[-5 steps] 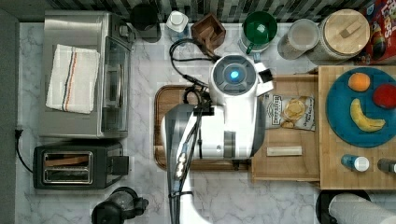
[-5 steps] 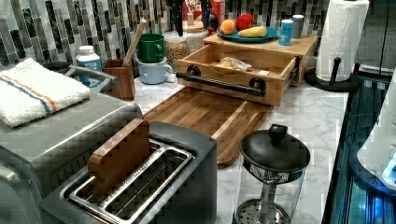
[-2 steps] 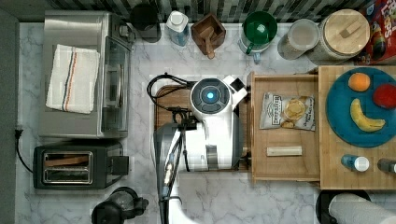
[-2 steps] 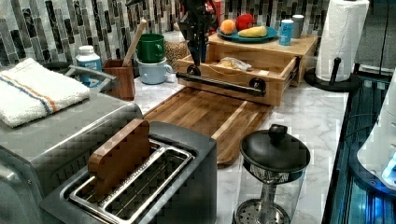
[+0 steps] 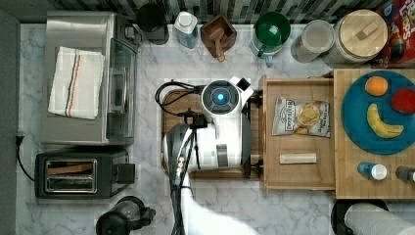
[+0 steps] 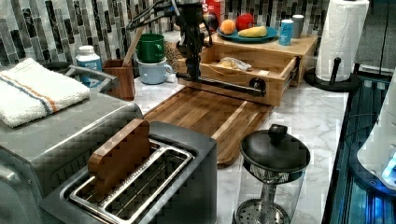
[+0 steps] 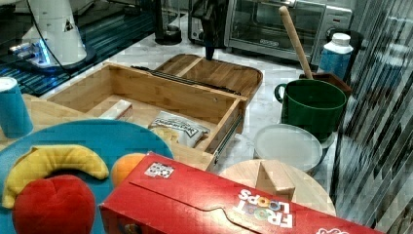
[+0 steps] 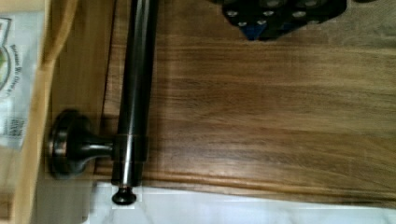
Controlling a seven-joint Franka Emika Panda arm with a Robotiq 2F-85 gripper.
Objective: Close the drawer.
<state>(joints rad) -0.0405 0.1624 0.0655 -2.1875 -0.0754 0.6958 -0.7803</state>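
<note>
Now we hang our gripper (image 6: 194, 70), closed, over the cutting board (image 5: 171, 105) just beside the open drawer (image 5: 298, 171), whose bar handle (image 8: 135, 93) runs crosswise to our push.

Kitchen: marble counter (image 5: 147, 73) carries toaster (image 5: 78, 174), toaster oven (image 5: 85, 78), paper towel roll (image 6: 343, 37), cereal box (image 7: 234, 204) before tiled wall (image 6: 42, 28).

Marble counter (image 5: 147, 88) carrying oven (image 5: 88, 78), toaster (image 5: 80, 174), cutting board (image 6: 205, 112), mug (image 5: 269, 30), jars (image 5: 359, 36), carafe (image 6: 273, 172).
</note>
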